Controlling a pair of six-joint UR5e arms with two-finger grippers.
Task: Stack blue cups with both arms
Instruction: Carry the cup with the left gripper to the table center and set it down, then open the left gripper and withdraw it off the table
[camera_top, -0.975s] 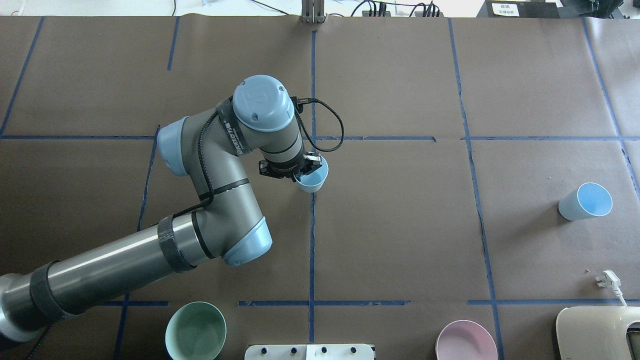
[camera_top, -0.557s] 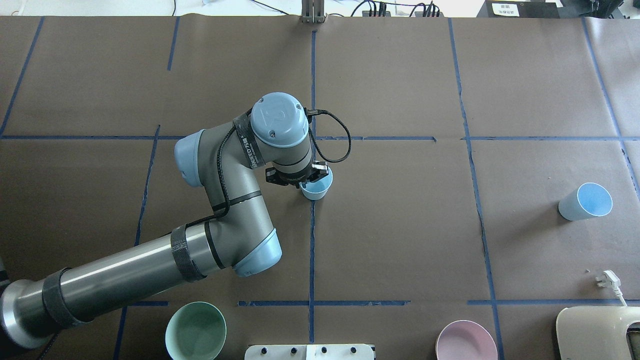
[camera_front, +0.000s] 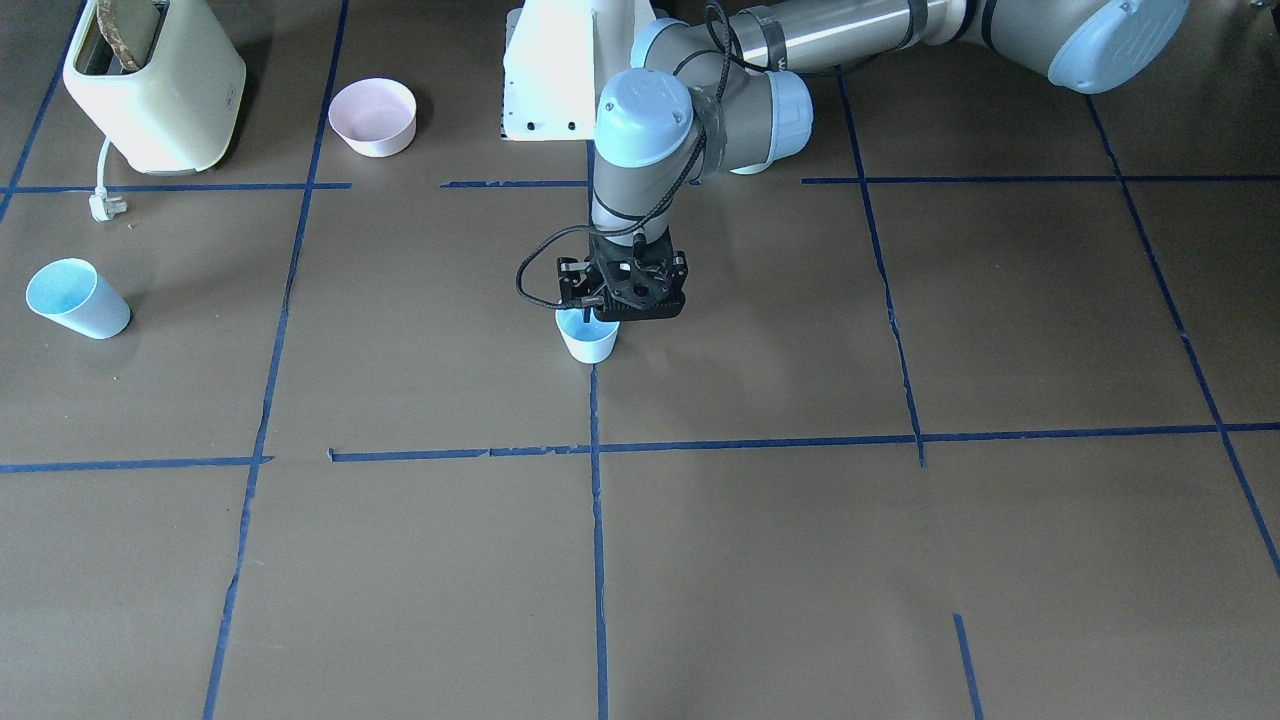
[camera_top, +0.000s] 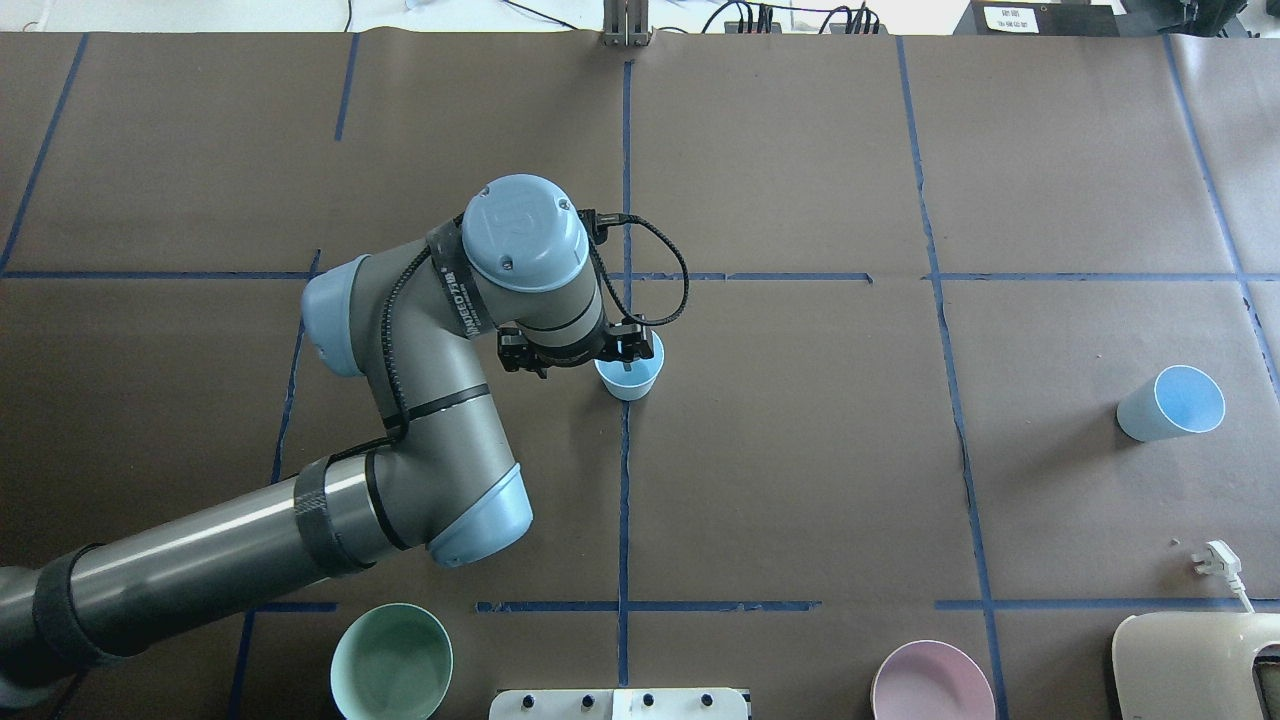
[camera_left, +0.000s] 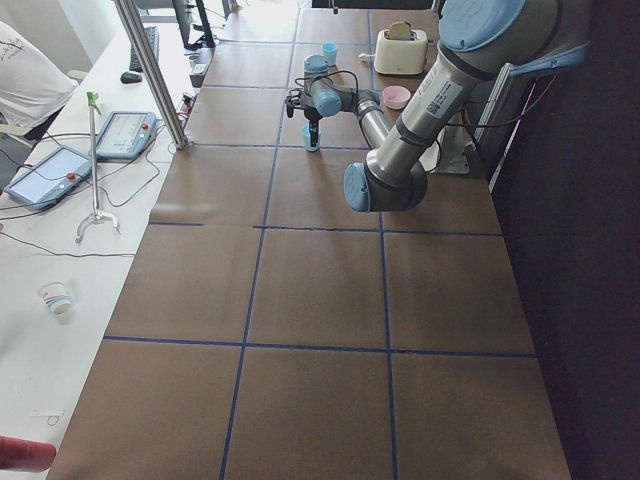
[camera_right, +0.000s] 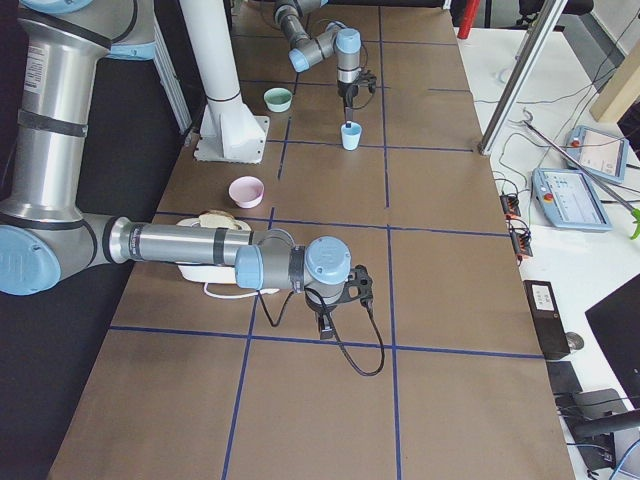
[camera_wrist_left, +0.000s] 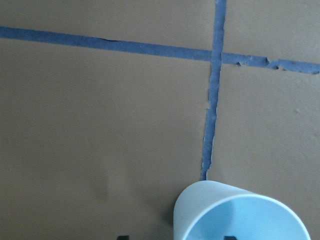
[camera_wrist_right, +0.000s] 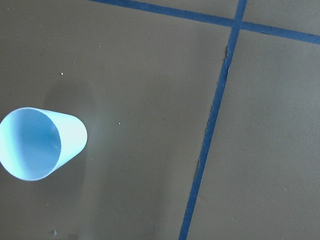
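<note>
Your left gripper (camera_top: 610, 362) hovers centrally, fingers parted astride one wall of the upright middle blue cup (camera_top: 630, 380), the second blue cup (camera_top: 1170, 403) stands well apart at far right, and you cannot tell how the right gripper (camera_right: 326, 322) holds its fingers.

Left wrist view, five o'clock: the blue cup (camera_wrist_left: 240, 215) runs off the bottom edge, only black fingertips (camera_wrist_left: 229, 237) poking in. Overhead, the wrist (camera_top: 525, 235) covers most of the left pincer (camera_top: 612, 362). Right pincer (camera_right: 324, 326), seen only from the side: jaws unreadable.
</note>
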